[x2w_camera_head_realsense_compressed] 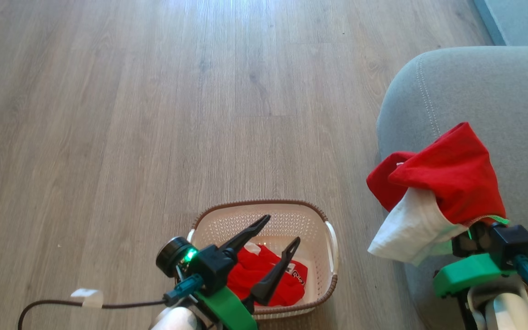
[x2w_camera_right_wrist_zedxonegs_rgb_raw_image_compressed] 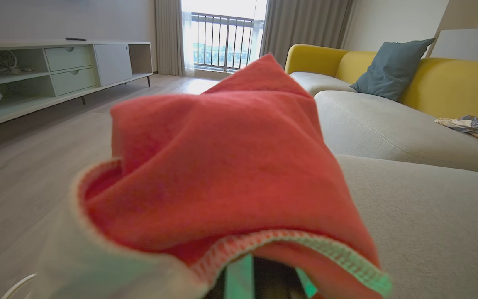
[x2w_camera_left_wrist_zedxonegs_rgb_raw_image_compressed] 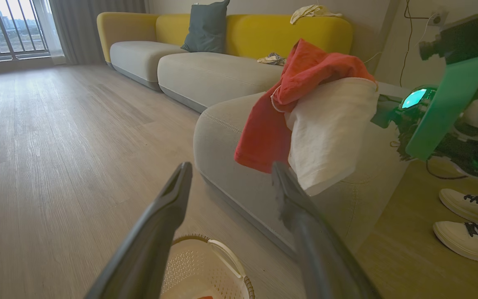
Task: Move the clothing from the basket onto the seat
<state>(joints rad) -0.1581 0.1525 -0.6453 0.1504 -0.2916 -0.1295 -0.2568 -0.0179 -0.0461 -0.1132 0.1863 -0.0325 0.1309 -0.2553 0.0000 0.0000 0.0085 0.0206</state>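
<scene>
A red and white piece of clothing [x2w_camera_head_realsense_compressed: 447,183] drapes over my right gripper [x2w_camera_head_realsense_compressed: 471,234], which is shut on it with its fingers hidden under the cloth. It hangs above the near left edge of the grey seat [x2w_camera_head_realsense_compressed: 497,87]. In the left wrist view the same garment [x2w_camera_left_wrist_zedxonegs_rgb_raw_image_compressed: 313,104] hangs by the seat's rounded corner [x2w_camera_left_wrist_zedxonegs_rgb_raw_image_compressed: 222,120]. In the right wrist view it [x2w_camera_right_wrist_zedxonegs_rgb_raw_image_compressed: 230,166] covers the fingers. A second red garment [x2w_camera_head_realsense_compressed: 264,275] with a white logo patch lies in the cream basket [x2w_camera_head_realsense_compressed: 264,202] on the floor. My left gripper [x2w_camera_head_realsense_compressed: 282,228] hovers open over the basket, holding nothing.
Wooden floor stretches ahead and to the left. A dark cable [x2w_camera_head_realsense_compressed: 85,302] trails at the lower left. A person's white shoes [x2w_camera_left_wrist_zedxonegs_rgb_raw_image_compressed: 467,224] stand beside the seat. A yellow-backed sofa [x2w_camera_left_wrist_zedxonegs_rgb_raw_image_compressed: 264,33] with a teal cushion [x2w_camera_left_wrist_zedxonegs_rgb_raw_image_compressed: 206,25] lies beyond; a low cabinet [x2w_camera_right_wrist_zedxonegs_rgb_raw_image_compressed: 56,70] lines the wall.
</scene>
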